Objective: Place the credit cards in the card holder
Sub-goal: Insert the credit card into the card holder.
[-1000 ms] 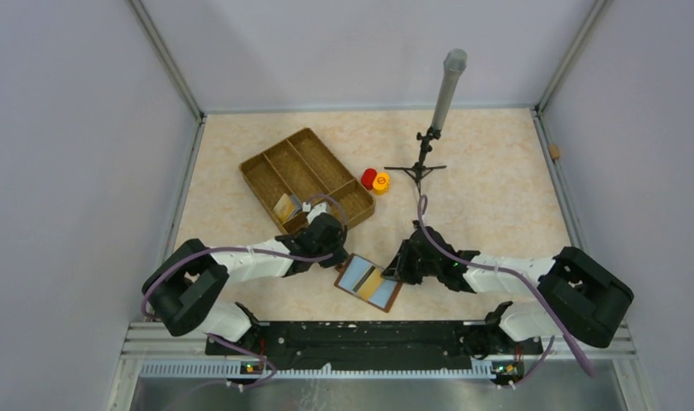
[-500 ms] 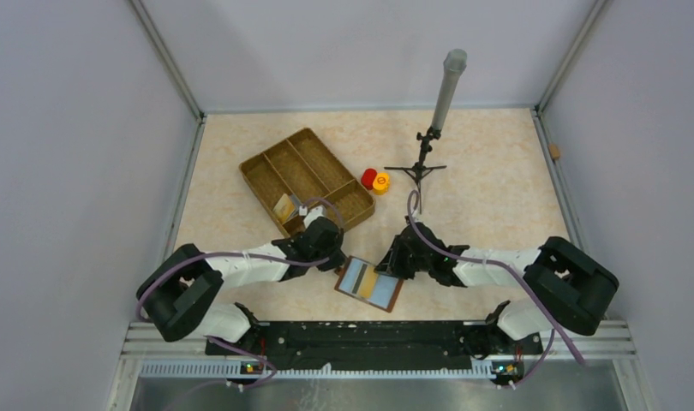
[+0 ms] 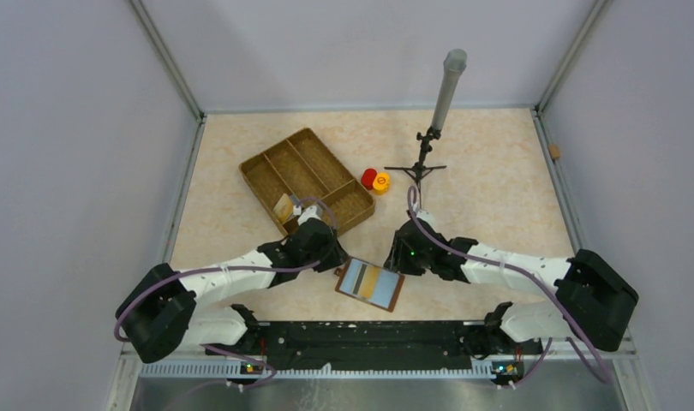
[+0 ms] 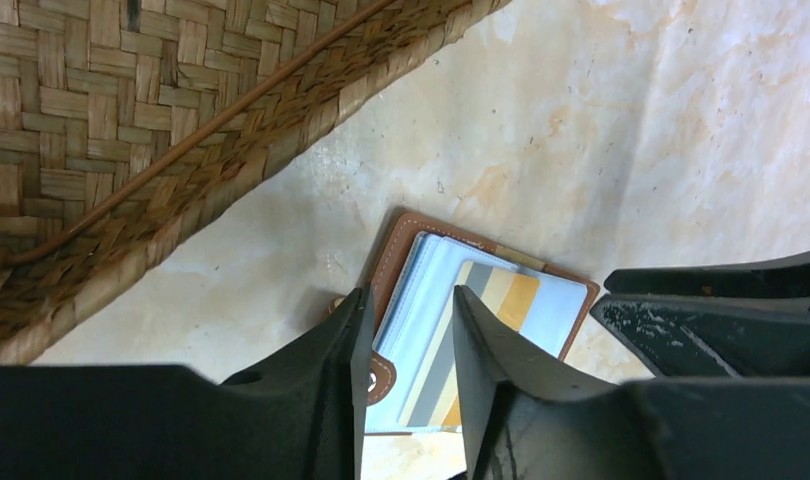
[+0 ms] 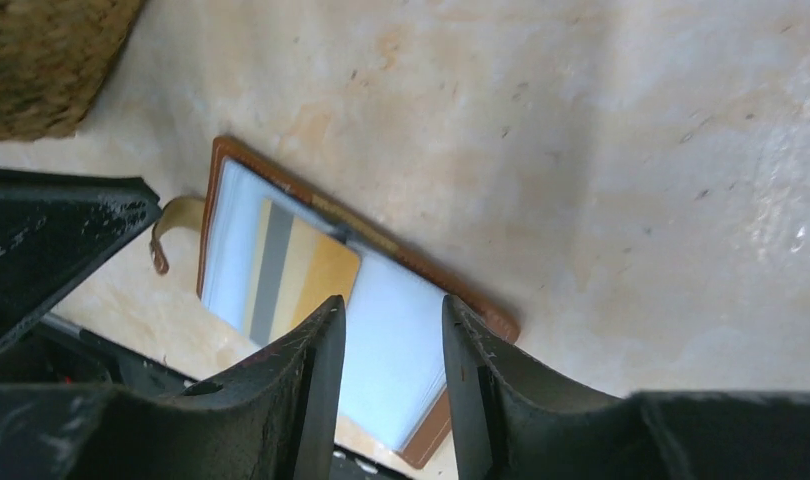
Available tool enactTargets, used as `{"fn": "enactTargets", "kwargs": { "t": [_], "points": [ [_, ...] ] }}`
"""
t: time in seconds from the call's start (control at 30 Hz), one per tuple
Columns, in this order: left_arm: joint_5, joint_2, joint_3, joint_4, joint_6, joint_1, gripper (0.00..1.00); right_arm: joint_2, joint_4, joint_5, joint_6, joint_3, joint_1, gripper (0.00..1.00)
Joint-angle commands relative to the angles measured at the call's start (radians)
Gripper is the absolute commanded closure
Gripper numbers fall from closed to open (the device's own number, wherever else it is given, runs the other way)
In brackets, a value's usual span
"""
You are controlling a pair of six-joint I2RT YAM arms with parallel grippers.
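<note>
Top external view: the card holder (image 3: 369,284) lies open and flat on the table (image 3: 498,188), just beneath both sets of fingertips. Its long axis runs from the left gripper (image 3: 333,259), at the strap (image 5: 169,232) end, down-right past the right gripper (image 3: 397,262). A gold credit card (image 3: 372,281) sits mid-holder, with its grey stripe crossing that axis. Both grippers' fingers stand spread and grip nothing; the holder shows through each gap. The wicker tray (image 3: 266,175) lies beyond the left fingers.
</note>
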Motion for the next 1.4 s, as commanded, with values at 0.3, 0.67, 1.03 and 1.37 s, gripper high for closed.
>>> {"fn": "enactTargets", "kwargs": {
  "t": [0.3,0.67,1.03,1.37],
  "points": [
    [0.063,-0.03,0.062,-0.17,0.109,-0.018,0.49,0.067,0.085,-0.082,0.076,0.029,0.131,0.62],
    [0.066,0.043,0.051,-0.144,0.1,-0.039,0.68,0.169,0.094,-0.08,0.086,0.08,0.145,0.69],
    [0.109,0.021,0.024,-0.088,0.045,-0.062,0.79,0.187,0.149,-0.087,0.105,0.113,0.146,0.75],
    [0.054,-0.01,0.059,-0.148,0.048,-0.084,0.71,0.12,0.107,-0.007,0.115,0.11,0.147,0.75]
  ]
}}
